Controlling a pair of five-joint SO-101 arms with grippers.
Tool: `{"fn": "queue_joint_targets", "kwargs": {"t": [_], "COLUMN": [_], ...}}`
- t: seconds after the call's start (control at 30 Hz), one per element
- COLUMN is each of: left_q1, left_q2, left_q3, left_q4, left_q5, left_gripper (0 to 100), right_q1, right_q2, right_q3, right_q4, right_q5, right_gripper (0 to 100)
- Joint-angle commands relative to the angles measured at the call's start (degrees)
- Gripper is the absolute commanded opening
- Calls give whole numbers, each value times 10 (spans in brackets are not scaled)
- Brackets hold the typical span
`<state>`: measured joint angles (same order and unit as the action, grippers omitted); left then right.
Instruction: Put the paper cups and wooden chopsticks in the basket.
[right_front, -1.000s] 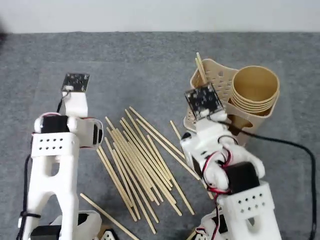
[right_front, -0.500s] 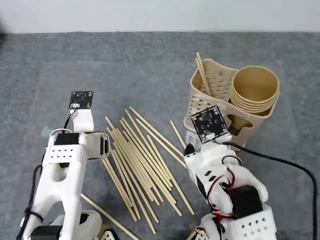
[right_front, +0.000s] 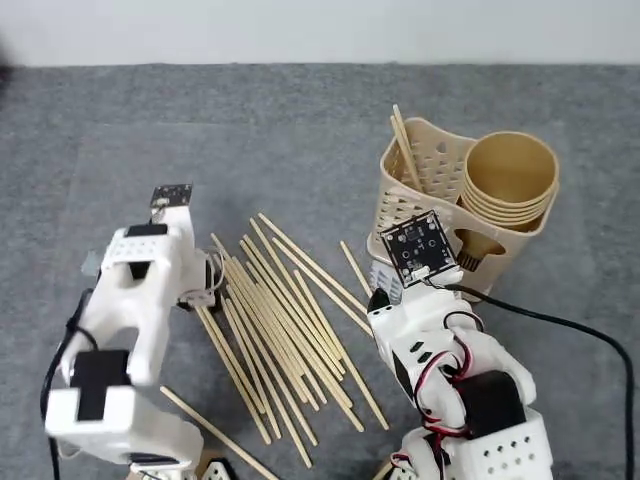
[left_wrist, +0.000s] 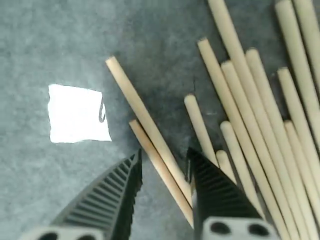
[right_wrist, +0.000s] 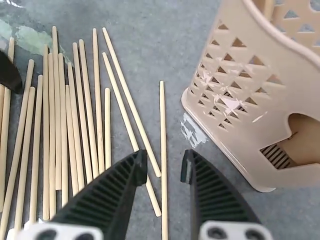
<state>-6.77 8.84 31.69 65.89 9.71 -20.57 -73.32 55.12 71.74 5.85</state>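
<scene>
From my seat the bench (right_front: 250, 130) reads as a grey, felt-like mat, and the wooden chopsticks (right_front: 280, 320) lie across the centre of the high view as a loose fan of thin, pale, round sticks, some crossing one another. The basket (right_front: 408, 205) stands at the upper right of that view: beige plastic with rounded corners and walls pierced by small triangular holes. A stack of tan paper cups (right_front: 510, 185) sits nested in its right half, and a couple of chopsticks (right_front: 404, 140) lean upright out of its left half. One lone stick (right_front: 352, 265) lies just beside the basket's lower left corner, apart from the pile. The left tool (left_wrist: 165, 155) is low over the left edge of the pile, its dark ribbed fingers (left_wrist: 125, 190) parted a modest way with two sticks (left_wrist: 150, 135) running into the gap between them (I cannot tell whether either finger actually presses on the wood). A small white patch (left_wrist: 77, 114) lies on the mat just beside those sticks. The right tool (right_wrist: 164, 157) hangs between the pile and the basket, its fingers a narrow way apart and gripping nothing, with a single stick (right_wrist: 162, 115) lined up under the gap.
</scene>
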Motion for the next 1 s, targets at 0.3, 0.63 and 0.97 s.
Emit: {"fn": "queue_joint_targets", "kwargs": {"t": [0.3,0.63,0.97], "left_q1": [-3,-3,-3], "left_q2": [74,71,71], "left_q3": [-65,-114,-378], "left_q4": [46,79,292], "left_q5": [6,20,47], "left_gripper": [13,12,11], "right_q1": [-4,-4,-4], "right_q2": [-9,-9,-10], "right_q3": [-2,-3,-4], "right_q4": [-7,-4,33], "right_q5": [-6,-6,-6], "right_gripper": [122,122,122]}}
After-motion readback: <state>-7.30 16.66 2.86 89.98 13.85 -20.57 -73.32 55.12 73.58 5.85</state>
